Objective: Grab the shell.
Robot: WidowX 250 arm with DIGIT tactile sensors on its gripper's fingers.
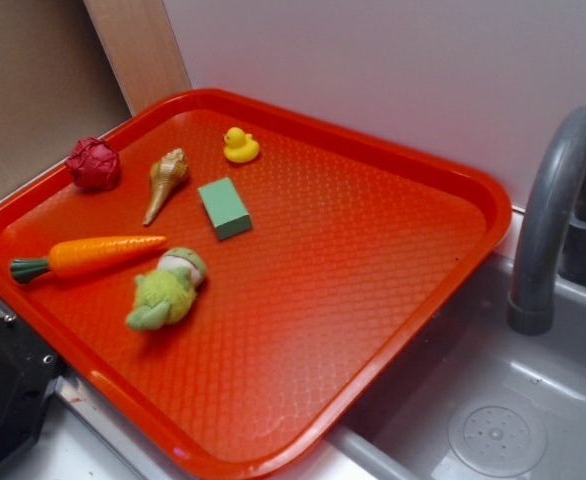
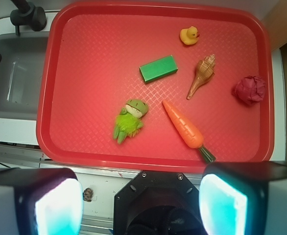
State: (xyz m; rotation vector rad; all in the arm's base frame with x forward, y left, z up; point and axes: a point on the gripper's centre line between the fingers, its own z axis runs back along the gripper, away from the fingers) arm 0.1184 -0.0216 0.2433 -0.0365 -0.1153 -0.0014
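End effector (image 2: 141,200) was wide apart and empty, both fingers showing at the bottom of the wrist view, hanging high above and outside the near rim of the tray (image 2: 43,88). Nothing sat between the fingers. In the exterior view only a dark piece of the arm showed at the lower left corner, so the approach had not begun as far as the pictures showed.

Closest to it on the tray lay the carrot (image 2: 183,125), then the green plush toy (image 2: 129,120). The shell (image 2: 203,74) lay past the carrot, untouched, flat on the tray, bulbous head toward the far rim and long tip pointing back toward the carrot. It was clear of everything: green block (image 2: 158,68) beside it toward the tray middle, yellow duck (image 2: 189,35) toward the far rim, red ball (image 2: 250,89) toward the side rim. Sink (image 1: 493,400) and faucet (image 1: 553,210) sat off the opposite side of the tray.

Progress judged near zero: travel over the shell, descent, closing and lift all remained.
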